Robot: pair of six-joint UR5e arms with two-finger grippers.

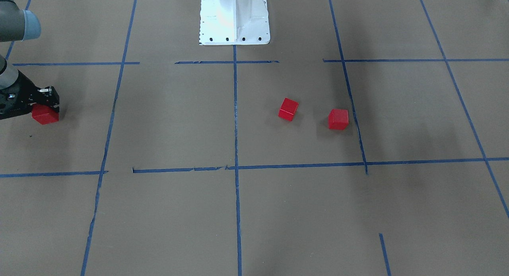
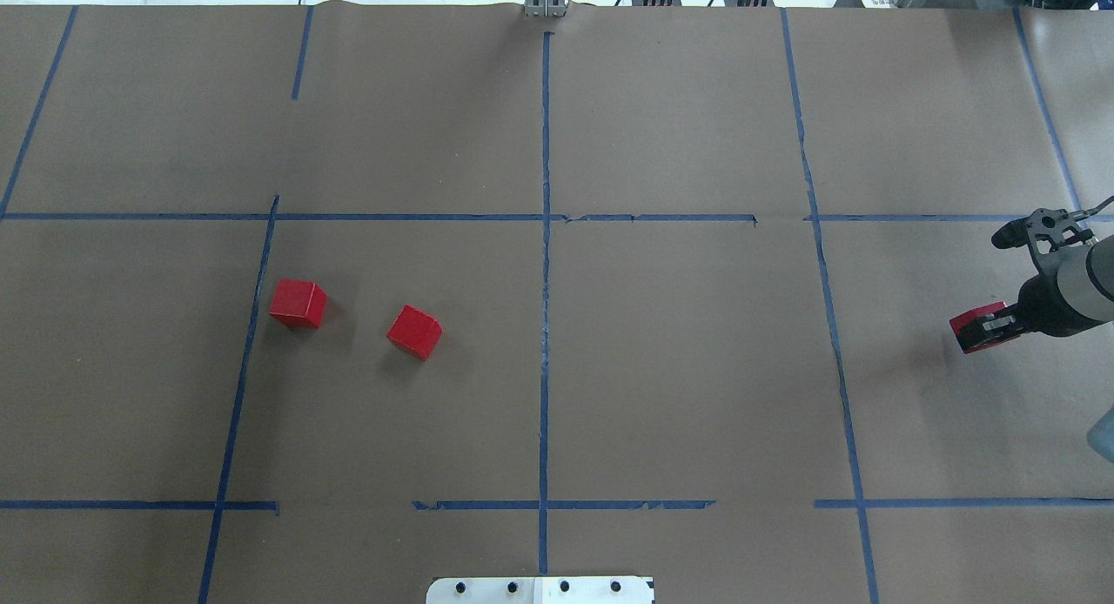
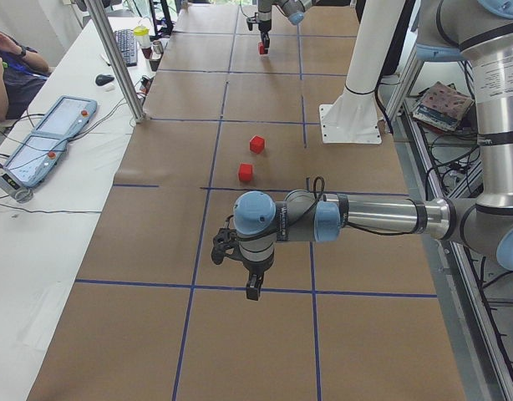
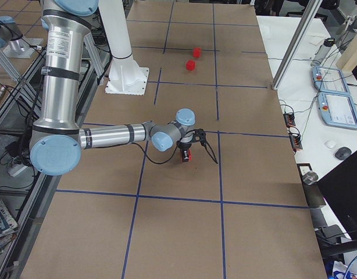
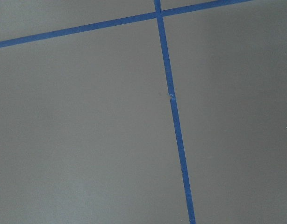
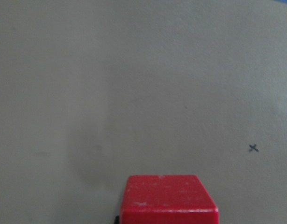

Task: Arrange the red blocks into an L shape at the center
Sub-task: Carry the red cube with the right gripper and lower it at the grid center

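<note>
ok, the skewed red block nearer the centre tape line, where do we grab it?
Top-down, fingers on two opposite side faces of the skewed block, wrist yawed to match, since it sits turned against the tape grid. Its neighbour stands apart, so all four sides look free.
</note>
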